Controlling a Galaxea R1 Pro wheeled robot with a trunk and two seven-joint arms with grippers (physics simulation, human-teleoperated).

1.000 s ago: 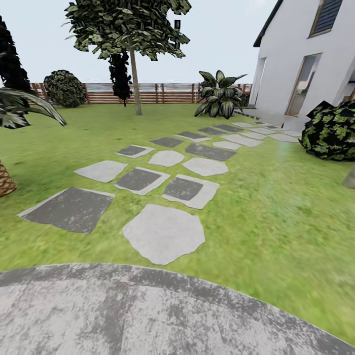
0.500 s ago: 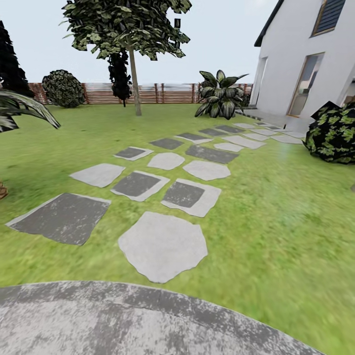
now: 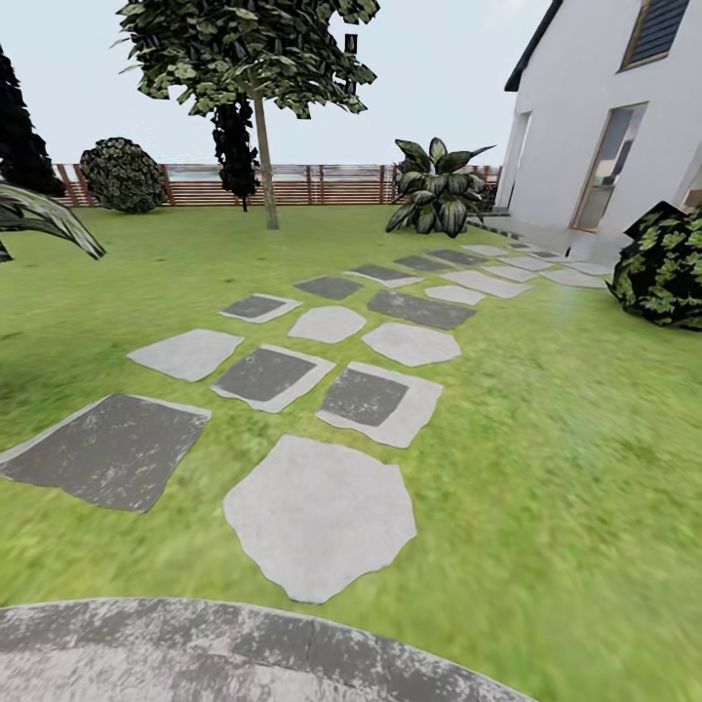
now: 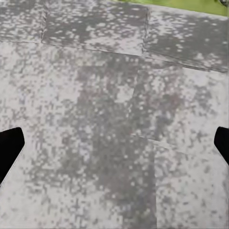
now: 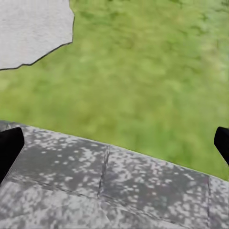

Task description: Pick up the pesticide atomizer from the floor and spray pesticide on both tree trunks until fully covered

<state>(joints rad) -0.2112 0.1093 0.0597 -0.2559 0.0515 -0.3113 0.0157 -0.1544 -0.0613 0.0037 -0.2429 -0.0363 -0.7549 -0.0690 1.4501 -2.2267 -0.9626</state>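
Driving out over the garden, bottle not spotted yet.

Head view: I'm on grey paving (image 3: 195, 653) at the lawn's (image 3: 546, 439) edge, stepping slabs (image 3: 317, 517) running toward the house (image 3: 604, 127); one tall tree (image 3: 255, 58), its trunk (image 3: 265, 166) bare, stands far off by the wooden fence (image 3: 331, 183). I can't find the atomizer in any view, so I'd guess it lies somewhere on the floor out of frame. Left pincer (image 4: 114, 148) hangs over paving, right pincer (image 5: 114, 143) over the paving edge and grass; both have their tips wide apart, nothing between them. Risk: the bottle is tiny and dark, easy to roll past or knock over on the mottled slabs if I don't scan low first.
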